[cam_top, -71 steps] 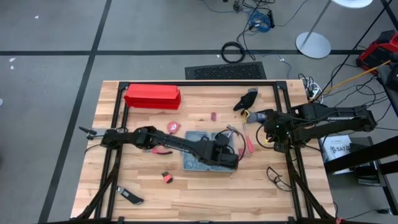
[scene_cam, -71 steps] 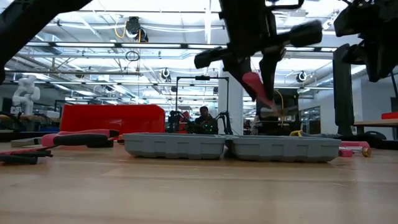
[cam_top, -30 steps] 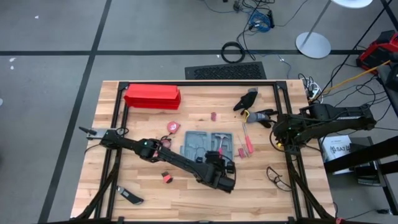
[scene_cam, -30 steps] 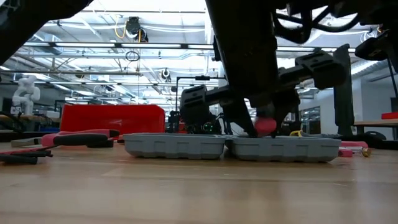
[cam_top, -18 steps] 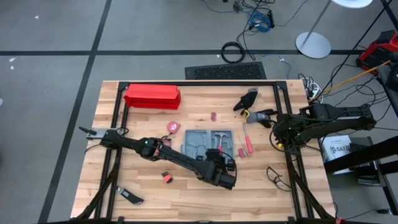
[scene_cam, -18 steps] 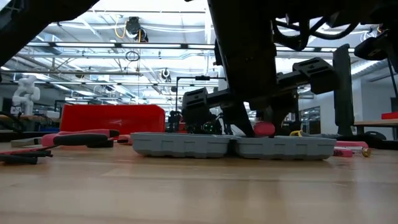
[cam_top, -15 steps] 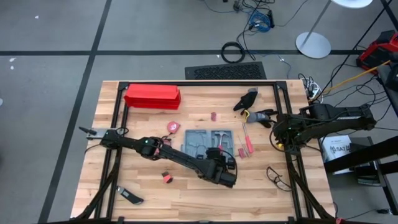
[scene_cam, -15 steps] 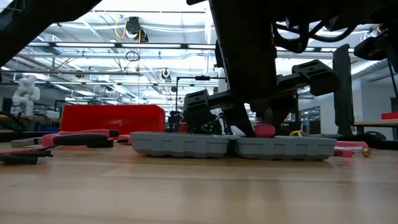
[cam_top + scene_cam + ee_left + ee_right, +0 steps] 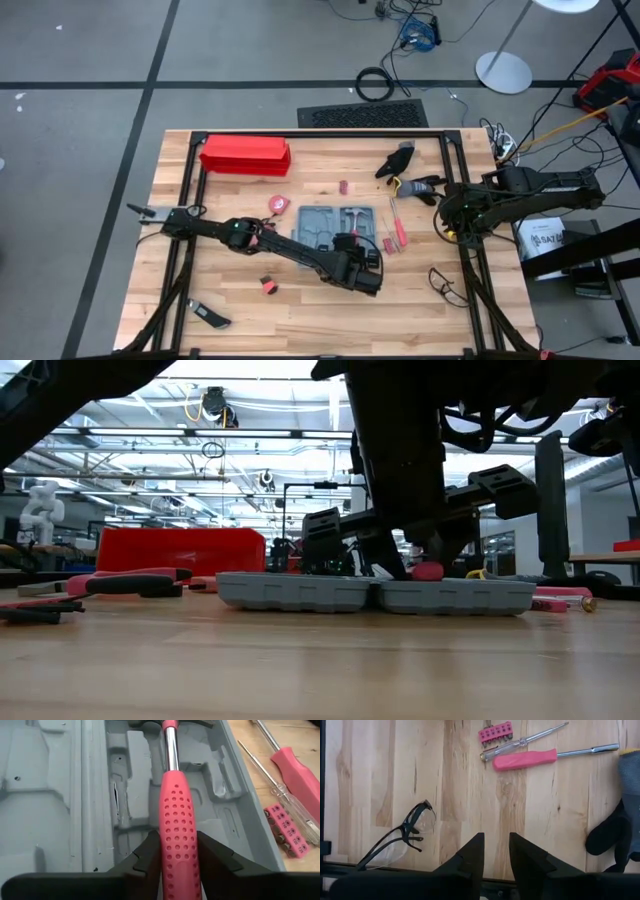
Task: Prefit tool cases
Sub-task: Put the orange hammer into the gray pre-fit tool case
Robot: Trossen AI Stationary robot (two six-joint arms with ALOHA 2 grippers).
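The tool case lies open and flat on the table, its grey moulded recesses facing up. A hammer with a steel shaft and a pink dotted handle lies lengthwise in the case's right half, head toward the far edge. My left gripper is opening around the handle at the case's near edge. My right gripper hangs at the table's right side, open by a narrow gap, with nothing between its fingers. My left gripper has the hammer's pink handle between its two fingers, one on each long side, toward the free end. The fingers slant down from the table's near side. The hammer lies in the case's right half, and its handle end shows just above the case's rim.
A pink screwdriver, a clear-handled screwdriver and a pink bit holder lie right of the case. Also on the table are a red box far left, gloves, safety glasses, a tape measure and a small red piece.
My left gripper has gone down with the hammer. The pink handle end has sunk to the case's rim. The case has slid slightly toward the far edge.
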